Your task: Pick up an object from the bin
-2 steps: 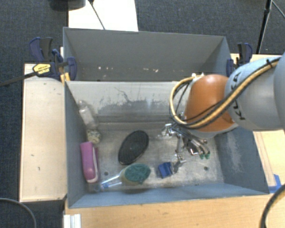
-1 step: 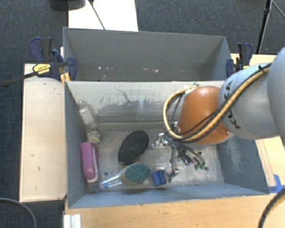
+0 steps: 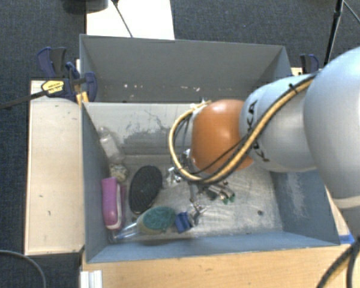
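Bright, diffuse ltg; soft shadows in bin (image 3: pixel 180 65); sheen on orange cover (image 3: pixel 219 134).

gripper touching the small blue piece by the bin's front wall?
Cannot tell. In the camera view the gripper overlaps the edge of the small blue piece as seen from above; neither contact nor a gap shows plainly.

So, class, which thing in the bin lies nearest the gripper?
The small blue piece, right beside the gripper; the green pad, black oval and pink tube lie farther left.
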You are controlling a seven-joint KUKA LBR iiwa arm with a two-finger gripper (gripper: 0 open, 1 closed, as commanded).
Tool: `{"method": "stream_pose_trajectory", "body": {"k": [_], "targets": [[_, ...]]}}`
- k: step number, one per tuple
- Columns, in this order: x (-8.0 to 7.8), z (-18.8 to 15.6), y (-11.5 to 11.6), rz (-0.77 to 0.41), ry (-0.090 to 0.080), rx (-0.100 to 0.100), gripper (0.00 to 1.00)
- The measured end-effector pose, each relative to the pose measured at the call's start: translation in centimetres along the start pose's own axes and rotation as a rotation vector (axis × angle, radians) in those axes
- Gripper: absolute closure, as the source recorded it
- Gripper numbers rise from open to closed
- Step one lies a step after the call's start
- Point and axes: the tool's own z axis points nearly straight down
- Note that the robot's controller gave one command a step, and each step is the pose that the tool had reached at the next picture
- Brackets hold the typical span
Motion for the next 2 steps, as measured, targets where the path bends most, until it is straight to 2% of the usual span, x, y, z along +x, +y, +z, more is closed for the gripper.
{"method": "stream_pose_trajectory", "body": {"k": [1, 2], "targets": [[-8.8, 1.0, 1.6, -0.476, -0.013, -0.007, 0.00], [-3.3, -2.2, -2.0, -0.699, -0.010, -0.009, 0.00]]}}
